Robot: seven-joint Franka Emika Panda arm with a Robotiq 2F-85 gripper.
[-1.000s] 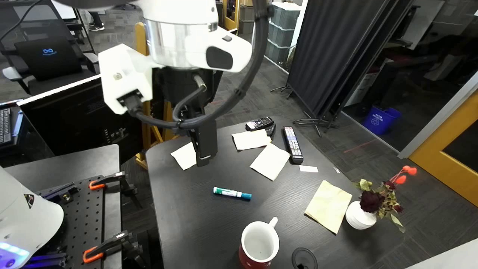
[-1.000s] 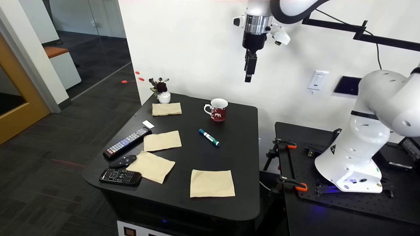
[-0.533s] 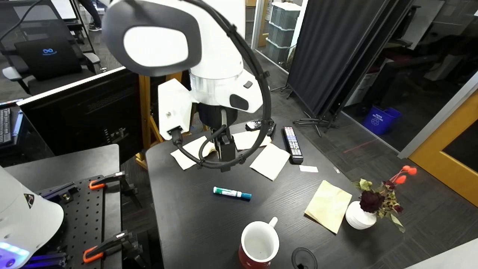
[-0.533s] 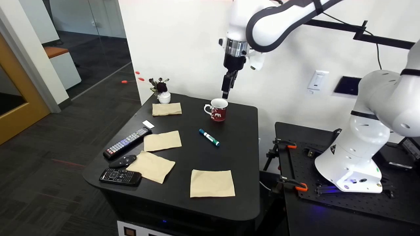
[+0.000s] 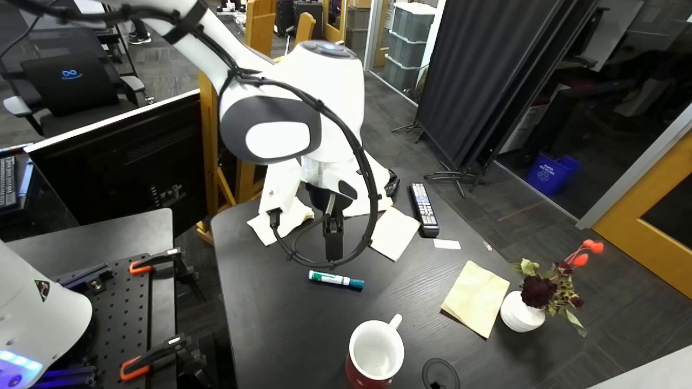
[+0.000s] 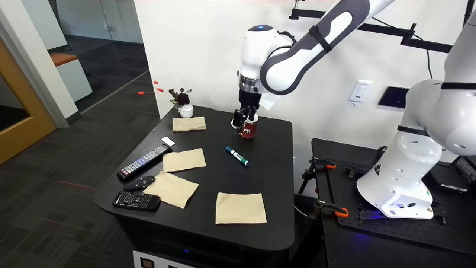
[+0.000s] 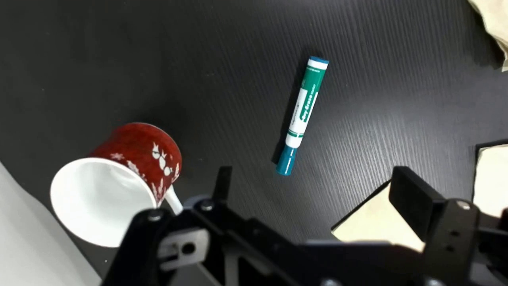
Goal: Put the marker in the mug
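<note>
In the wrist view the claw [image 7: 312, 174] is spread wide apart, holding nothing; the marker [image 7: 302, 115] lies on the table [image 7: 222, 79] near the mug [image 7: 119, 178]. In an exterior view it hangs near the marker [image 5: 336, 279]; an off-centre descent could roll that away. In an exterior view it hangs in front of the mug [image 6: 249, 129], which a low swing could tip.

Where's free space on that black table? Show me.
Bare: between the green-and-white cylindrical marker, the red ceramic mug and the table edge facing the white robot base; also between marker and lone square tan napkin. Crowded: the corner with black plastic remotes.
</note>
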